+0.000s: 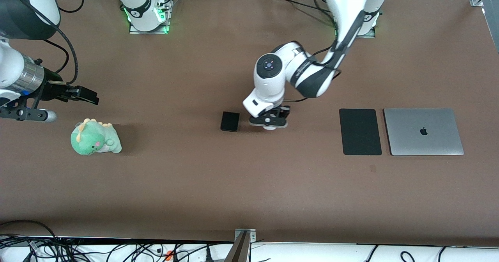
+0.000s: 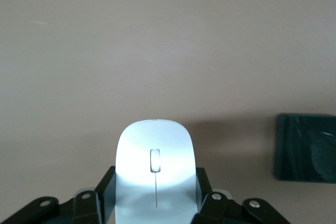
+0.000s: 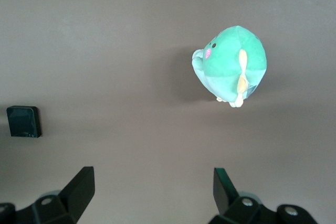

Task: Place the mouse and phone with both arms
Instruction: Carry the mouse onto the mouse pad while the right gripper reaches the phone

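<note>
glossy smooth mouse [image 2: 155, 166], plush dinosaur [image 1: 94, 137], matt tabletop [image 1: 195, 176]

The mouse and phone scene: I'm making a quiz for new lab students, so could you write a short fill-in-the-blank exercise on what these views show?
1. The left gripper is over the table with its fingers on either side of the white ____.
2. The phone lies flat on the table beside the mouse, toward the ____ arm's end.
3. The right gripper hangs open above the table near the green ____ toy.
4. The mouse pad lies beside the closed silver ____.

Missing words: mouse; right; plush; laptop
</note>
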Controlling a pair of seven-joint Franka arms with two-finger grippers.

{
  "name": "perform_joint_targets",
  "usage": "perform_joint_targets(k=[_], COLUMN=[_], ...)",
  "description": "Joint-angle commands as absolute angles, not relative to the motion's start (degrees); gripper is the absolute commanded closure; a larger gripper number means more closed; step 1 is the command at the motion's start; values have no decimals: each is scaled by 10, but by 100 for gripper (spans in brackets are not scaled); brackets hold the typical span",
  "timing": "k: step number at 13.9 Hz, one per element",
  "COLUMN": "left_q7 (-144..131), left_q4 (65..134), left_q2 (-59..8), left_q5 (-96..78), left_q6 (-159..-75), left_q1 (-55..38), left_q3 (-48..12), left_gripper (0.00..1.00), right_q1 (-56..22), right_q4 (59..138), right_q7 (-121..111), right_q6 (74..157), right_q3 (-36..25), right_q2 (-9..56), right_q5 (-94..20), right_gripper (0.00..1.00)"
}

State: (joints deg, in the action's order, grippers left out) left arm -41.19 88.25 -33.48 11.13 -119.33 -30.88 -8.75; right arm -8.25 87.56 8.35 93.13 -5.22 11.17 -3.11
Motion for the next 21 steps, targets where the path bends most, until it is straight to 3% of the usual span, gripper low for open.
perform_joint_targets(k=[1,7,10,13,17,19,20,21], left_q7=[-396,-203,-152,-120,-127,-121,-121,-121], left_q4=[899,911,944,1015,1182,1212,1213,1214], left_q2=[-278,-272,-285,-280,-251,-250,-251,-254], left_q5=[118,115,116,114,115,117,117,117], left_q6=[-1128,-1100,-1115,-1196,-1397,-1440,-1447,-1448], left_q1=[-228,-46,1,39,46,63,63,63], left_q3=[-96,-95,-95,-101,-100,-101,-101,-101], left_gripper=[63,64,65,65,62,60,55,41], right_q1=[-93,-139,-183,-234,-293,-313,-325,-335], right_q4=[879,875,875,875,875,875,875,875], right_q7=[88,132,215,296,359,377,383,395], right_q6=[926,940,966,1015,1114,1170,1196,1224], right_q3=[-52,-52,-52,-52,-52,-51,-49,-50], right_q2=[112,144,166,206,265,296,313,328], right_q5=[-22,-33,-33,-33,-34,-38,-51,-69], right_gripper=[0,0,0,0,0,0,0,0])
